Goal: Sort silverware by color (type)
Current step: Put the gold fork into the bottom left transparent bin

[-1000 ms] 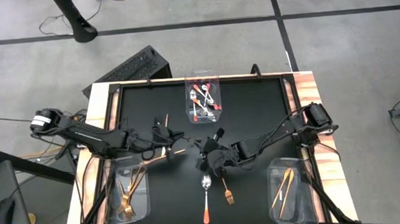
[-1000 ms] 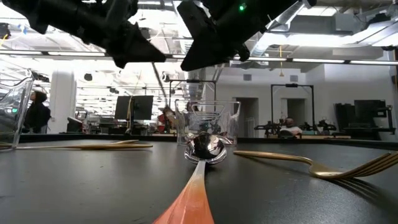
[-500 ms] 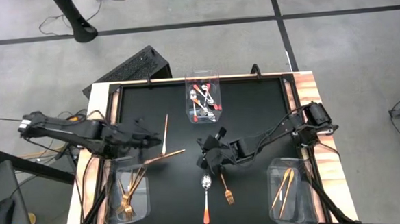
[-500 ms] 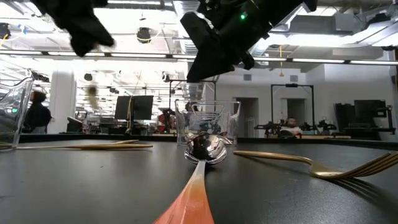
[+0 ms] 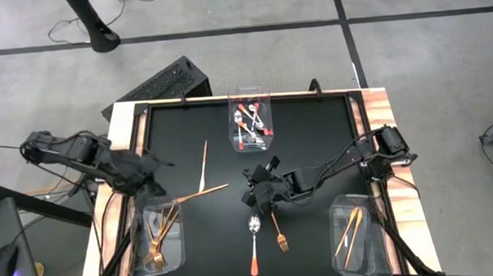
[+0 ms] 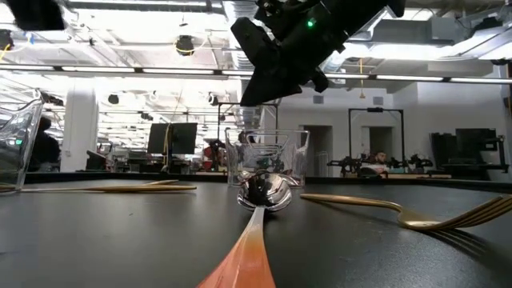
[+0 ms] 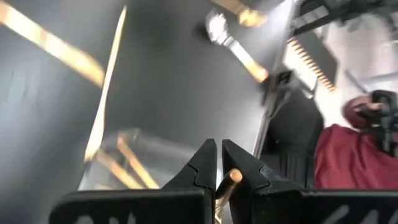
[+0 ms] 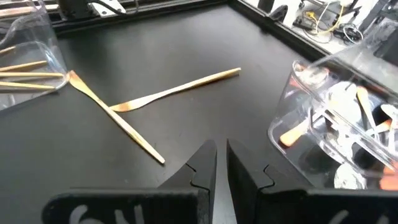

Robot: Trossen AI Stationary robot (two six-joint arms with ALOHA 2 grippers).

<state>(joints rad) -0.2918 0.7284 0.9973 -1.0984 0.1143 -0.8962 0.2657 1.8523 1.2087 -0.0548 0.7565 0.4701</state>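
On the black table (image 5: 314, 143) the left gripper (image 5: 151, 164) sits over the left edge, its fingers pinching a slim gold utensil (image 7: 229, 178), with the fork bin (image 5: 154, 238) just beside them. At mid-table the right gripper (image 5: 259, 188) hovers with fingers pressed together and bare, two crossed gold pieces (image 8: 149, 99) lying ahead of them, a red-handled spoon (image 5: 254, 243) and a fork (image 5: 279, 234) nearby.

open black mat (image 5: 314, 134) right of the rear bin (image 5: 251, 121); centre crossed by two gold utensils (image 5: 203, 178), right gripper (image 5: 258, 198) above spoon (image 5: 253, 239) and fork (image 5: 279, 235); corner bins (image 5: 155, 240) obstruct front.
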